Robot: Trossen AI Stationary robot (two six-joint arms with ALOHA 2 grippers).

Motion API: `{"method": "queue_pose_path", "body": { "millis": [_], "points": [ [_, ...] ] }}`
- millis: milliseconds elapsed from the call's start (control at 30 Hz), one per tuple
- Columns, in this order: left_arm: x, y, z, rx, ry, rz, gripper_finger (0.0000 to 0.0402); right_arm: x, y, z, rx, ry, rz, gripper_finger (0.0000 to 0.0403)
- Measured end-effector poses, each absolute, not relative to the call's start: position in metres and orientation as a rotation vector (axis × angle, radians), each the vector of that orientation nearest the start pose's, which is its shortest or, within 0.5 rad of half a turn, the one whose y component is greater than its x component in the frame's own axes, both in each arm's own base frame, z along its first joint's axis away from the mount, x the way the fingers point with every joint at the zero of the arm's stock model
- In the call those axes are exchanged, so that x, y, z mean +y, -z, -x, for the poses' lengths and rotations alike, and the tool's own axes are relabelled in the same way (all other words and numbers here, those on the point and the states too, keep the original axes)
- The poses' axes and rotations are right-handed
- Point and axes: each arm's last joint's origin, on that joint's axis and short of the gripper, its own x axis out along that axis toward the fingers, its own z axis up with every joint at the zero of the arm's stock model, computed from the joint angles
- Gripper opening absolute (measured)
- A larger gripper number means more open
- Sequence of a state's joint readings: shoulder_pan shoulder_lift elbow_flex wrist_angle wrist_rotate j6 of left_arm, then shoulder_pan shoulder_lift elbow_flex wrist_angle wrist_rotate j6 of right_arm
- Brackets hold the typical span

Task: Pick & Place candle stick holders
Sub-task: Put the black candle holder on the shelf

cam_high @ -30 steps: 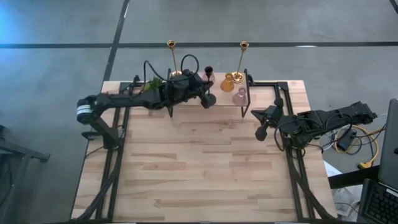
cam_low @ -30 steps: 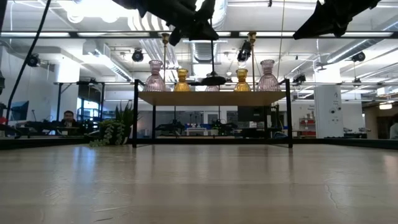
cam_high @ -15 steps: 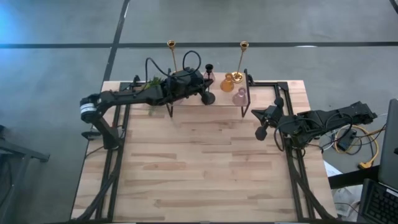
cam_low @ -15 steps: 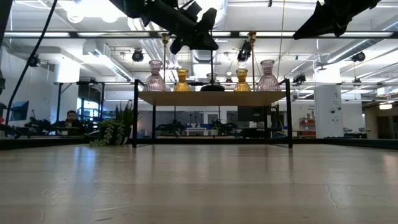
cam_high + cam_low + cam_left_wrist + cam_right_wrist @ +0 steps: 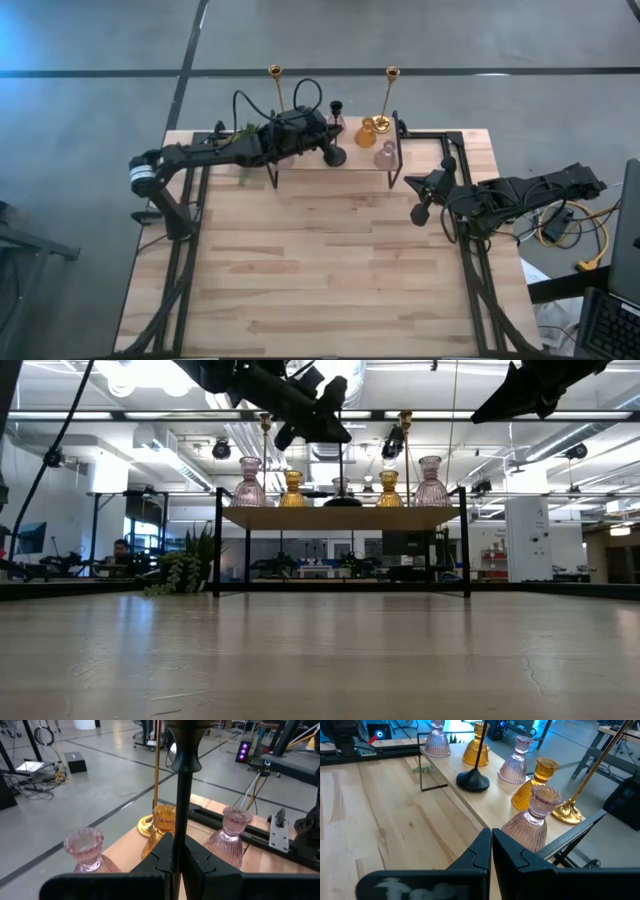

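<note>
Left wrist view: black stemmed holder (image 5: 183,795) upright, its stem clamped within the left end effector (image 5: 175,857).

One cam hangs overhead, looking straight down on the whole table (image 5: 320,260). Another sits at tabletop level, facing the shelf (image 5: 340,517) at the far edge and the room behind. Each wrist cam looks past its own fingers, close in on that same shelf — all four views share it.
</note>
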State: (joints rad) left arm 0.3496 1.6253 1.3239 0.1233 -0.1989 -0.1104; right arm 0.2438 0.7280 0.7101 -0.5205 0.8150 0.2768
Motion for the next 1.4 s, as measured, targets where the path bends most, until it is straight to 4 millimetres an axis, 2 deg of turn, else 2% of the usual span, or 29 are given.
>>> {"method": "queue_pose_path", "body": {
  "millis": [700, 933, 1267, 1400],
  "points": [
    [0.1381, -0.3306, -0.3593, 0.159, -0.527, 0.117, 0.0016, 0.0144, -0.2899, -0.1450, 0.388, 0.613, 0.011, 0.0008],
    [0.1389, -0.3268, -0.3587, 0.186, -0.530, 0.122, 0.0042, 0.0144, -0.2899, -0.1450, 0.389, 0.613, 0.010, 0.0008],
    [0.1391, -0.3292, -0.3575, 0.173, -0.532, 0.120, 0.0048, 0.0144, -0.2898, -0.1450, 0.389, 0.612, 0.011, 0.0008],
    [0.1390, -0.3292, -0.3572, 0.177, -0.532, 0.119, 0.0070, 0.0144, -0.2899, -0.1450, 0.389, 0.612, 0.011, 0.0008]
  ]
}}
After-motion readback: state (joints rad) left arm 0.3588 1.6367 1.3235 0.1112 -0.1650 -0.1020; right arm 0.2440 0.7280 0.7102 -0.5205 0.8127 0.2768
